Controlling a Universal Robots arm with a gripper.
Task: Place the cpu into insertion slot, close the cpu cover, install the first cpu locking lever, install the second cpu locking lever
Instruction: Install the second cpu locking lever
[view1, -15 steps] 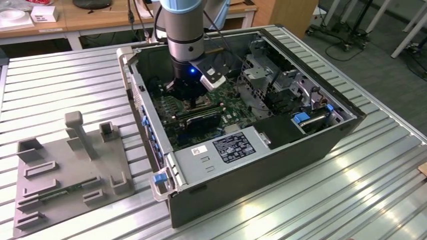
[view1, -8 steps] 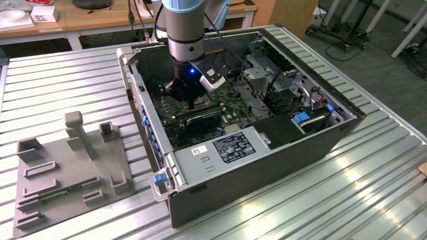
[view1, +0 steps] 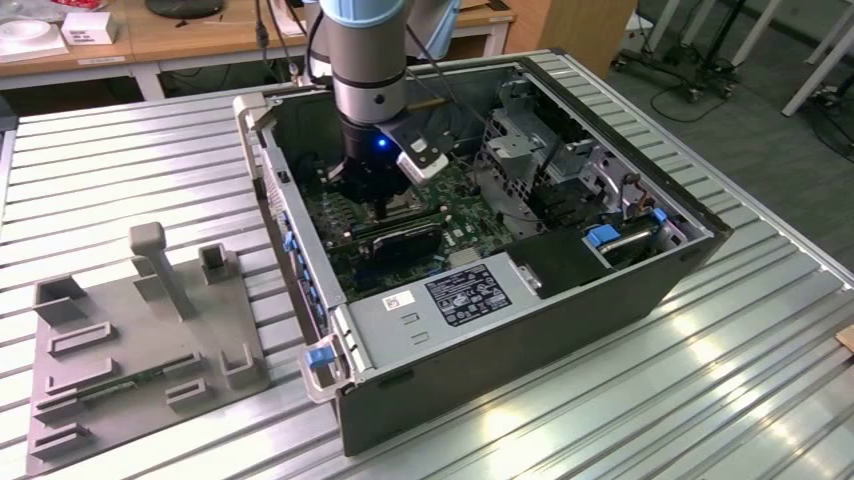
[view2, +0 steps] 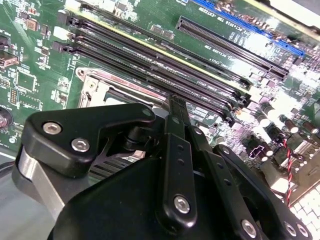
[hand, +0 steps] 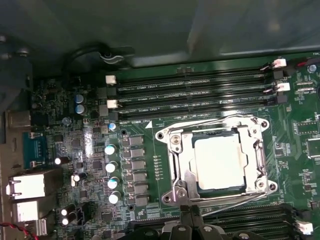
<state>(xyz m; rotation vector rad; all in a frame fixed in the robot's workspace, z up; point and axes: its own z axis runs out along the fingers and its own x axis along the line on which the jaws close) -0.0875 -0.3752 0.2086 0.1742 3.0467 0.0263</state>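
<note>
In the first wrist view the pale cpu (hand: 220, 162) lies flat in the insertion slot (hand: 167, 136) on the green motherboard (hand: 145, 125). The silvery cpu cover (hand: 186, 162) is down around it, with the chip showing through its window. One wire locking lever (hand: 210, 121) runs along the slot's side by the memory slots. The other lever (hand: 235, 202) slants along the opposite side and ends at my gripper (hand: 192, 214). The black fingers look pressed together and hold nothing. In the second wrist view the gripper (view2: 175, 102) hovers at the slot's edge (view2: 95, 87). The exterior view shows the gripper (view1: 380, 208) low inside the case.
The open computer case (view1: 534, 330) walls in the board on all sides. Long black memory slots (hand: 200, 92) flank the socket, with capacitors (hand: 112, 165) and rear ports (hand: 27, 185) nearby. A grey fixture plate (view1: 134, 340) lies on the slatted table at the exterior view's left.
</note>
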